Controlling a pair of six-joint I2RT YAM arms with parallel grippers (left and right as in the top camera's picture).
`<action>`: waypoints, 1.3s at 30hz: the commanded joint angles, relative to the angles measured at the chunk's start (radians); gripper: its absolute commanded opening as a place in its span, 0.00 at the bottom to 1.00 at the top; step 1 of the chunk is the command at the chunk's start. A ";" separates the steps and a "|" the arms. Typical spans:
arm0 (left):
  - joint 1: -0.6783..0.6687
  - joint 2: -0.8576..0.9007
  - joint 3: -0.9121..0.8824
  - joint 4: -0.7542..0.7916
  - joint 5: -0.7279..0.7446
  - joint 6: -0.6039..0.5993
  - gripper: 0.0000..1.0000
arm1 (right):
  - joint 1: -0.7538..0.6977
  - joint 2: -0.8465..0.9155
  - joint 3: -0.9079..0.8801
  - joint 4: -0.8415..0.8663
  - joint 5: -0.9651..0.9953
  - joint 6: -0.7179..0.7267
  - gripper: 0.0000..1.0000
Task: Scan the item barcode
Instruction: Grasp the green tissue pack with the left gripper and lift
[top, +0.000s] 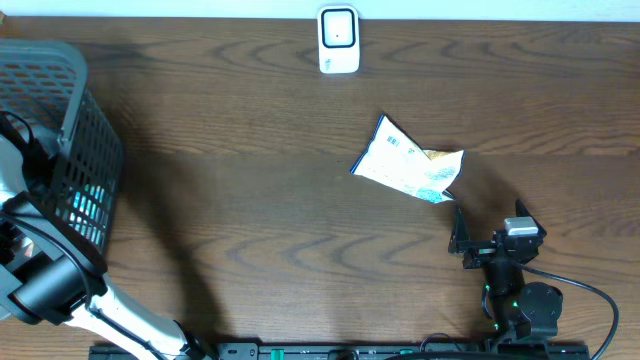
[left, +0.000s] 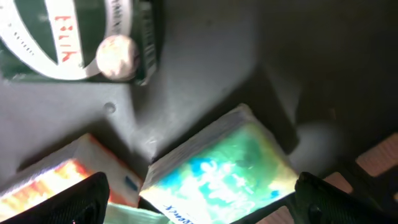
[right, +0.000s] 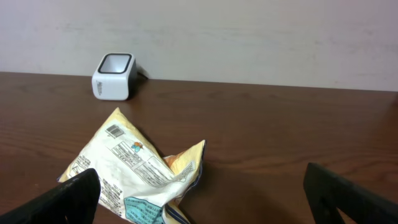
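The snack bag (top: 408, 165) is lying on the table (top: 250, 200) just ahead of the right fingers (right: 71, 199), which are standing wide apart and holding nothing. In the right wrist view the bag is sitting ahead and left of the gap between them, so the arm is likely needing to shift leftward as well as forward before closing. The bag's long axis is running slantwise, its far corner pointing toward the scanner (top: 338, 40) and its crumpled near end facing the right arm. The barcode (right: 114, 130) is showing on the upper face near that far corner. The scanner is standing well apart at the far edge of the table, with nothing lying between it and the bag. The left fingers (left: 81, 199) are also spread wide and empty, hanging inside the basket (top: 95, 150) over a blue-green packet (left: 224, 168) and an orange packet (left: 53, 180), well apart from the bag, so the right arm is looking the nearer one
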 joint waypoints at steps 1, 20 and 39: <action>0.004 0.008 -0.015 -0.002 0.100 0.114 0.88 | 0.007 -0.005 -0.001 -0.004 -0.006 -0.014 0.99; 0.087 0.008 -0.121 0.050 0.170 0.129 0.78 | 0.007 -0.005 -0.001 -0.004 -0.006 -0.014 0.99; 0.111 -0.129 0.034 0.140 0.250 -0.336 0.07 | 0.007 -0.005 -0.001 -0.004 -0.006 -0.014 0.99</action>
